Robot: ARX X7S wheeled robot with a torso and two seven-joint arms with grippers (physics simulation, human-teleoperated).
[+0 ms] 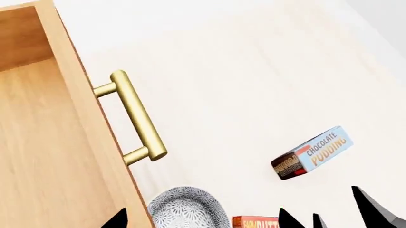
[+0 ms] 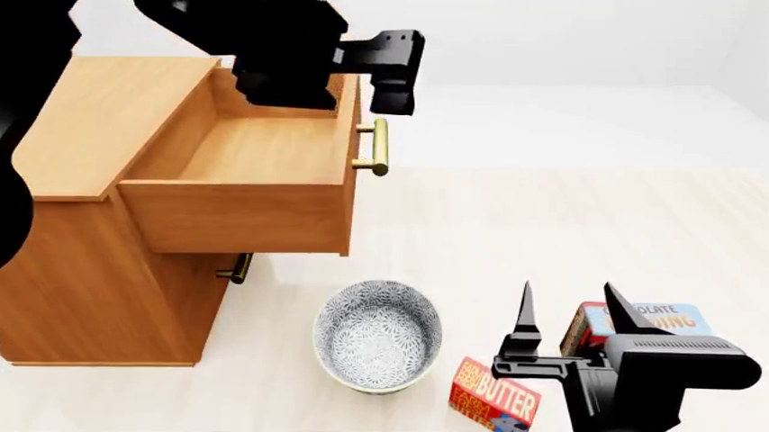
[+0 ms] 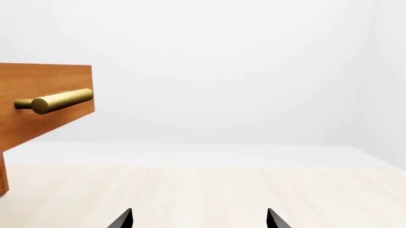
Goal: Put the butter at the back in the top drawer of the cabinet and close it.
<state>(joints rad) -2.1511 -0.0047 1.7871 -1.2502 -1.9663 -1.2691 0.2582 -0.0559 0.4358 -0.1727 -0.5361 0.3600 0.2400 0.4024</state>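
While the light brown wooden top drawer [image 2: 240, 171] stands pulled out of the boxy three-drawer wooden cabinet [image 2: 90, 270], my right claw [image 2: 574, 317] is spread wide, holding nothing, just beside the small red-orange-yellow butter carton [image 2: 495, 393]. The butter lies on the pale floor in front of the cabinet, just beside the patterned blue-white bowl [image 2: 377, 335] on one side and near the dark-and-blue chocolate pudding box [image 2: 655, 321] on the other. My left claw [image 2: 397, 74] hangs over the drawer's front edge, above its brass bar handle [image 2: 378, 147]; I can't tell how far open it is, only dark tips show in the left wrist view.

Risks, as I judge them: the pudding box sits close, so a sloppy descent could grab or knock it instead. The bowl crowds the butter's other side, so a finger could clip the rim. My left arm over the drawer may block the drop.

Hidden: the butter is cut off at the frame bottom in the head view, and my right claw covers part of the pudding box. The lower drawers are mostly out of sight, with one handle [image 2: 238, 267] peeking out.
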